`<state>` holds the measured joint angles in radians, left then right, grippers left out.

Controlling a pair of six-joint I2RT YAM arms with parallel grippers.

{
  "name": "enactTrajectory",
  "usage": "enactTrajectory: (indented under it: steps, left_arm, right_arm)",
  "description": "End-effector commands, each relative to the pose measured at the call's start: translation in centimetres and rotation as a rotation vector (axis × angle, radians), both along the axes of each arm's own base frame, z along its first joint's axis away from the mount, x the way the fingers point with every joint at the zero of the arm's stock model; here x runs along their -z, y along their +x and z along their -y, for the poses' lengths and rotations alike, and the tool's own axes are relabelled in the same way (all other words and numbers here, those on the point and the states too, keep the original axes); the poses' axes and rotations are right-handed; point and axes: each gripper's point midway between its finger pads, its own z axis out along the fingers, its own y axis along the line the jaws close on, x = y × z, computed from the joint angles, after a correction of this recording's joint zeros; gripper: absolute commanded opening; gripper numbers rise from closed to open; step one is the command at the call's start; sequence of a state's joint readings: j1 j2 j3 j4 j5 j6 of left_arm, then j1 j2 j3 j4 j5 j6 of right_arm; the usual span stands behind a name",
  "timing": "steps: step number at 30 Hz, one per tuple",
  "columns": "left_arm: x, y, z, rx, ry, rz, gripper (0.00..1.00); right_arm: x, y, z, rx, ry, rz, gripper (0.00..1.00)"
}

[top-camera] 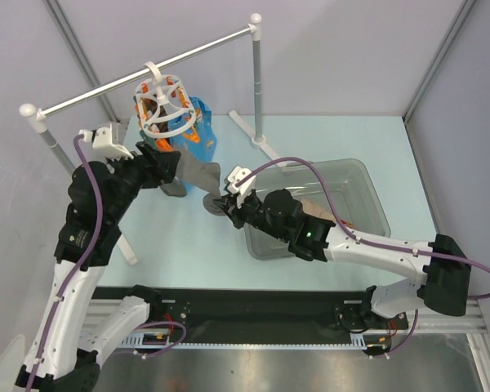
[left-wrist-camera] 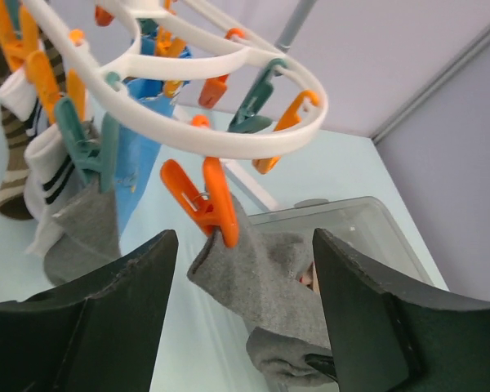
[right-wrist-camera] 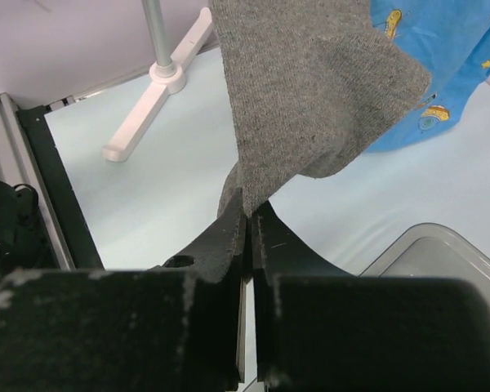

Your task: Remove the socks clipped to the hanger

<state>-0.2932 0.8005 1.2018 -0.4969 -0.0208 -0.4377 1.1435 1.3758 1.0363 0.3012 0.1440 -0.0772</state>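
My right end effector (right-wrist-camera: 249,216) pinches the grey sock (right-wrist-camera: 310,98) by its lower end. My left end effector (left-wrist-camera: 245,273) stands open around its orange clip (left-wrist-camera: 206,200) on the hanger (top-camera: 165,102), upper left in the top view. Pulling before the clip opens could drag the hanger off its rail (top-camera: 106,88).

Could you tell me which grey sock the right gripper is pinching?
The grey sock on the orange clip; the other grey sock hangs from a teal clip.

Socks (left-wrist-camera: 261,282) beneath hanger (left-wrist-camera: 237,147), bin (top-camera: 343,162) rightward
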Motion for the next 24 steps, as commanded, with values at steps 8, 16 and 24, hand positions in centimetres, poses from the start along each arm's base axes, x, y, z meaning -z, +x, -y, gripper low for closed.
enactTrajectory:
  steps: [8, 16, 24]
  left_arm:
    - [-1.2, 0.8, 1.2, 0.133, -0.002, 0.117, 0.71]
    - [-0.6, 1.5, 0.5, 0.139, -0.026, 0.129, 0.71]
    - [-0.8, 2.6, 0.1, 0.135, -0.044, 0.152, 0.68]
  right_arm:
    - [-3.0, 0.0, 1.4, -0.028, 0.084, 0.004, 0.0]
    - [-2.9, 0.3, 1.6, -0.025, 0.088, -0.005, 0.0]
    - [-2.7, 0.2, 1.6, -0.028, 0.082, -0.007, 0.0]
